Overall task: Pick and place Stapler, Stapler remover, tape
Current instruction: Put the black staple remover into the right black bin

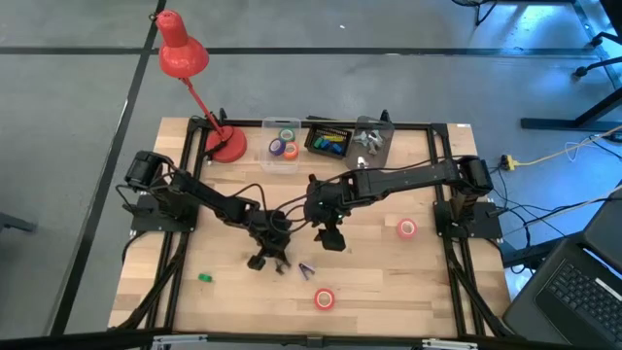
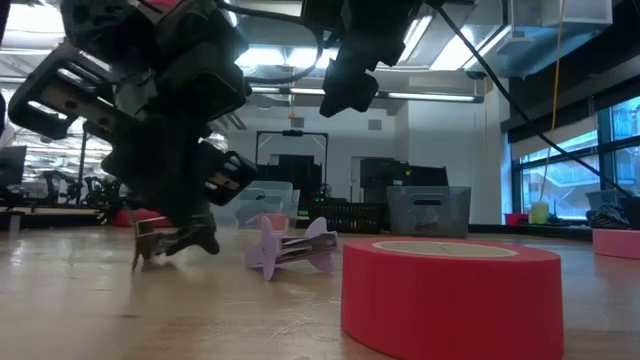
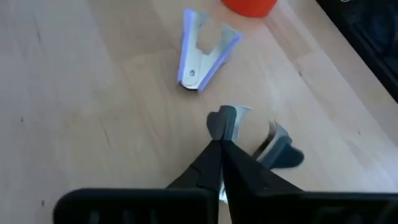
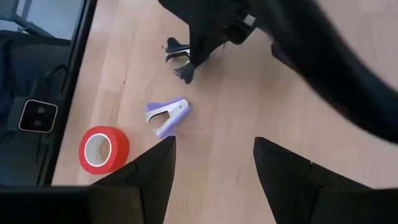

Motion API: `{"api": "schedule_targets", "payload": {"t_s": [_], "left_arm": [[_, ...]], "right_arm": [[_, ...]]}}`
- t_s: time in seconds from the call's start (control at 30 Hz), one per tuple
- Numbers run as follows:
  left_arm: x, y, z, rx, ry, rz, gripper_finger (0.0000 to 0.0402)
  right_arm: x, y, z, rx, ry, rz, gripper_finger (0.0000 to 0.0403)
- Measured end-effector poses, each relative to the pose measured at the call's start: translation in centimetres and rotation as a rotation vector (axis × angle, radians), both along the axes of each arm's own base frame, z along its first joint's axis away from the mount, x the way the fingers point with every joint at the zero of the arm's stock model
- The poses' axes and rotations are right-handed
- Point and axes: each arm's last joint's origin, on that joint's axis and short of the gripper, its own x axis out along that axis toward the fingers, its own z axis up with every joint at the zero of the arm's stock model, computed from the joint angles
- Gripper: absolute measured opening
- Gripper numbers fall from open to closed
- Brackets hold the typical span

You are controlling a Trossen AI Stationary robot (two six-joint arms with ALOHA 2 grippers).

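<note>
A dark grey stapler remover (image 3: 255, 137) lies on the wooden table, with my left gripper (image 3: 221, 146) shut at one of its wings; in the high view they are at the middle front (image 1: 267, 259). A purple stapler remover (image 3: 202, 53) lies just beyond it, resting on its side. Nearby, a red tape roll (image 1: 325, 299) lies flat, and a pink-red one (image 1: 406, 228) lies at the right. My right gripper (image 4: 214, 168) hangs open above the table, with nothing between its fingers. No stapler is in view. My left gripper pinches one grey wing (image 3: 222, 123) of the dark stapler remover between its two fingertips. It comes slanting down from the table's left. The wing's end sticks out past the tips. The other wing (image 3: 283, 152) lies free, and the remover rests on the table.
A clear box (image 1: 284, 146) with tape rolls, a black tray (image 1: 328, 142) of coloured bits and a grey box (image 1: 371, 136) stand along the far edge. A red desk lamp (image 1: 225, 144) stands at the far left. A small green block (image 1: 205, 278) lies front left.
</note>
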Motion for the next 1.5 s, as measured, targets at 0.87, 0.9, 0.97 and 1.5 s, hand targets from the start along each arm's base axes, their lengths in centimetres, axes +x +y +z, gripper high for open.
{"api": "schedule_targets", "payload": {"t_s": [0.87, 0.9, 0.97, 1.5], "left_arm": [[0.0, 0.8, 2.6, 0.013, -0.105, 0.068, 0.0061], [0.0, 0.8, 2.5, 0.023, -0.107, 0.078, 0.0075], [0.0, 0.7, 2.5, 0.037, -0.109, 0.096, 0.0101], [0.1, 0.2, 2.5, 0.030, -0.118, 0.086, 0.0154]], "right_arm": [[-1.0, -0.1, 0.1, -0.007, 0.082, -0.006, 0.0217], [-1.0, -0.1, 0.1, -0.007, 0.078, -0.005, 0.0217], [-0.9, -0.1, 0.2, -0.007, 0.068, -0.003, 0.0217], [-0.8, -0.1, 0.3, -0.005, 0.051, -0.003, 0.0217]]}}
